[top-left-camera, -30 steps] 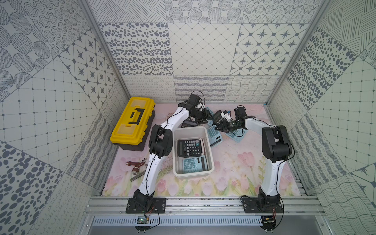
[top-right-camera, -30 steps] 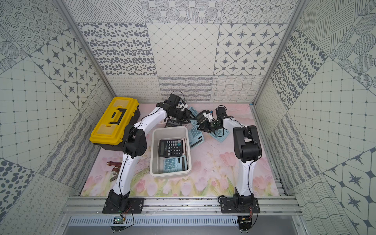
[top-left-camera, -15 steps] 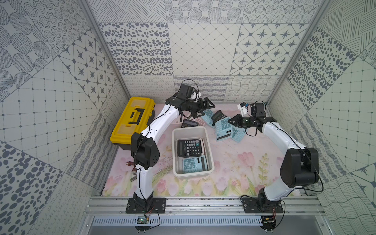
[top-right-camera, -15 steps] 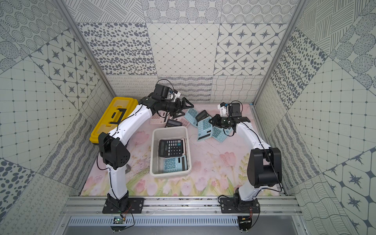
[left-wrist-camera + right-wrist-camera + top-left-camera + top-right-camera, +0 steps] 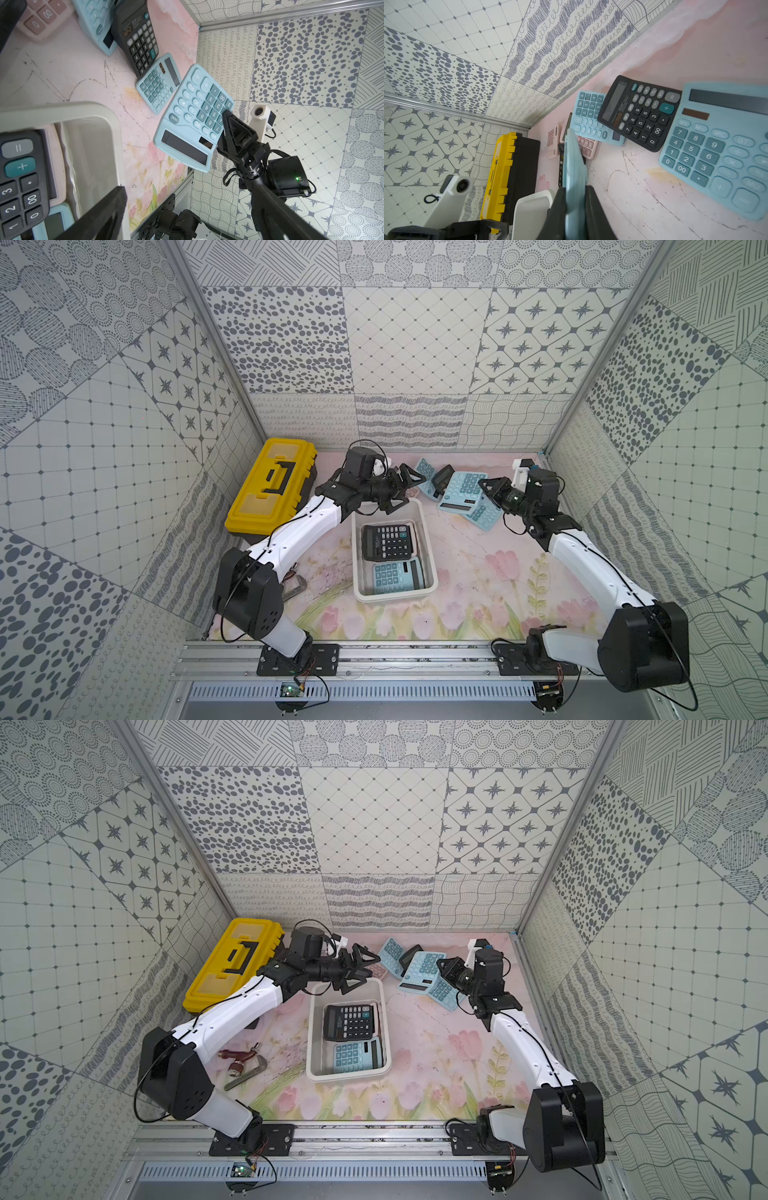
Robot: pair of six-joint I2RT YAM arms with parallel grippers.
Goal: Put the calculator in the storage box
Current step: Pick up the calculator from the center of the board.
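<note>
The right jaws were closed on one edge of a light blue calculator (image 5: 193, 116), holding it clear of the worktop (image 5: 478, 572). It hung just past the far right corner of the storage box (image 5: 395, 598), not yet over it. The left jaws stood wide and empty above the box's far end.

As I judged it, the carry needed care. Pinched by an edge only, the calculator could swing or slip. A slow pass over the rim, a turn to lie flat and a low release onto those already inside would serve best, with the left arm first drawn away from the box.

Counted, there were four light blue ones: the held one, the boxed blue calculator (image 5: 397, 576) at the near end, and a small blue calculator (image 5: 591, 116) and a large blue calculator (image 5: 716, 149) beyond the box. There were three black: the boxed black calculator (image 5: 386, 541) and two loose black calculators (image 5: 639, 112) beyond it. At least one pink calculator (image 5: 586, 145) lay past the far end, though their number was unclear. There was one box, and one yellow toolbox (image 5: 270, 485) to its left.
</note>
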